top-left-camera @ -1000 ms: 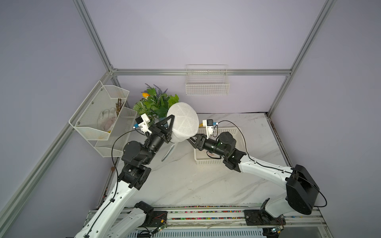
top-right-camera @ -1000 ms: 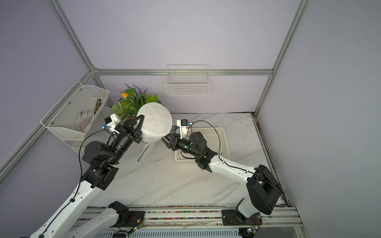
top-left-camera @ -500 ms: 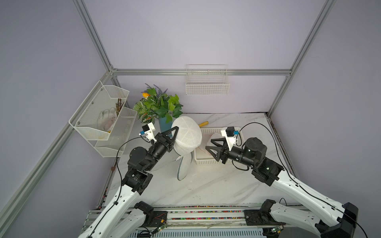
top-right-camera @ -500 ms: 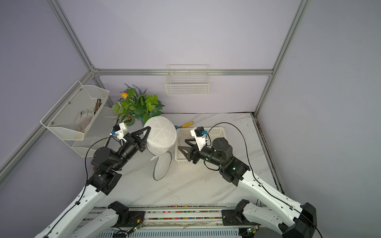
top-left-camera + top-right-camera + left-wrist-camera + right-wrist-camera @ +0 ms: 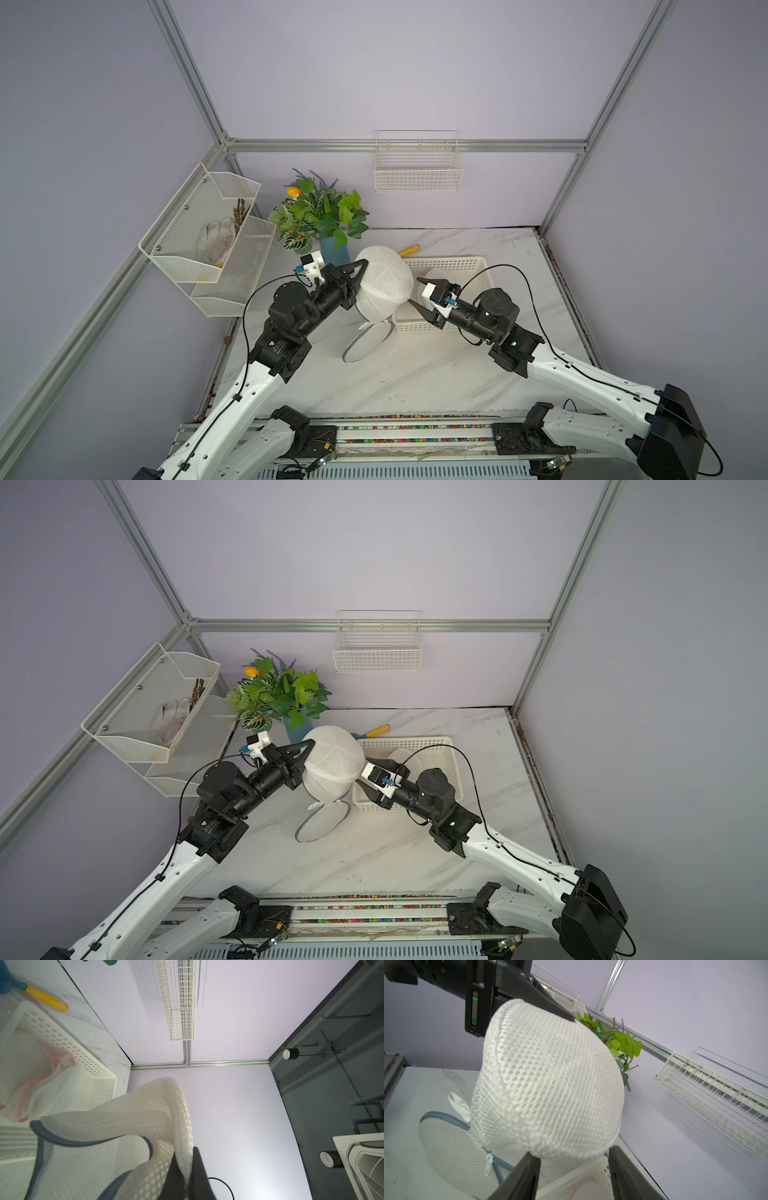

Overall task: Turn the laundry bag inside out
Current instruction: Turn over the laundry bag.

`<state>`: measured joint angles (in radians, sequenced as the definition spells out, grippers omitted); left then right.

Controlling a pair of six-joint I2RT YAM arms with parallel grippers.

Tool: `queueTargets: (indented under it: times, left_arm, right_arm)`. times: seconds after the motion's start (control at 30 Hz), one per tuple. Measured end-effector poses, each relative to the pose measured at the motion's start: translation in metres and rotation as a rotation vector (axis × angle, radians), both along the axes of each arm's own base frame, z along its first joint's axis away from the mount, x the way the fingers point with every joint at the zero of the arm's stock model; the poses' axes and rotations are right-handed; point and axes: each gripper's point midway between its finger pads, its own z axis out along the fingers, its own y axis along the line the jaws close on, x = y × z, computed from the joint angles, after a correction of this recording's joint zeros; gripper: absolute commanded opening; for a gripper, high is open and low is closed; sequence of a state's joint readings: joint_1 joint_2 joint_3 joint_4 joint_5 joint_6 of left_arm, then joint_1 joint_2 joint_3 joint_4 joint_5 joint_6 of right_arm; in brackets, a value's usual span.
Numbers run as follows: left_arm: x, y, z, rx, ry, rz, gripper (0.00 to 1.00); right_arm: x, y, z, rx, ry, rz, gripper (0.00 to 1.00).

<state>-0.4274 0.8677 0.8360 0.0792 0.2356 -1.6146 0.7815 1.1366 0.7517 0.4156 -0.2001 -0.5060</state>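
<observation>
White marble tabletop, lilac walls. Left gripper pinched tight on the mesh of the laundry bag. Bag domed, held up mid-table; its blue-rimmed flap touches the top. Right gripper jaws apart at the bag's right edge, gripping nothing. White basket just right.

Laundry bag left of basket

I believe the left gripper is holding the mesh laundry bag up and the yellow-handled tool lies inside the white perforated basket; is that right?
Not quite: the yellow-handled tool lies on the marble table outside the white perforated basket, as the left wrist view shows. The left gripper does hold the mesh laundry bag up.
</observation>
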Motion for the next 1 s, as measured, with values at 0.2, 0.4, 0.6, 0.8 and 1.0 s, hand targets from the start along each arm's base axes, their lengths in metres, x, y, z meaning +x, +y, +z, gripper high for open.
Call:
queueTargets:
  times: [0.2,0.4,0.6,0.8,1.0]
  left_arm:
    - [-0.001,0.002,-0.006,-0.032,0.062,0.006,0.0]
    - [-0.001,0.008,-0.012,-0.067,0.122,0.037,0.0]
    - [-0.01,0.03,-0.012,-0.043,0.063,0.13,0.89]
    - [-0.038,0.078,0.014,0.182,-0.158,0.339,0.93]
    - [-0.074,0.093,0.039,0.592,-0.445,0.376,0.84]
  right_arm:
    - [-0.002,0.009,0.018,0.032,-0.118,0.002,0.29]
    - [-0.006,0.014,0.026,0.049,-0.16,0.009,0.02]
    - [-0.003,0.015,0.035,0.07,-0.112,-0.004,0.0]
    - [0.004,0.014,0.051,0.094,0.032,-0.055,0.0]
    - [0.011,0.007,0.066,0.113,0.22,-0.133,0.0]
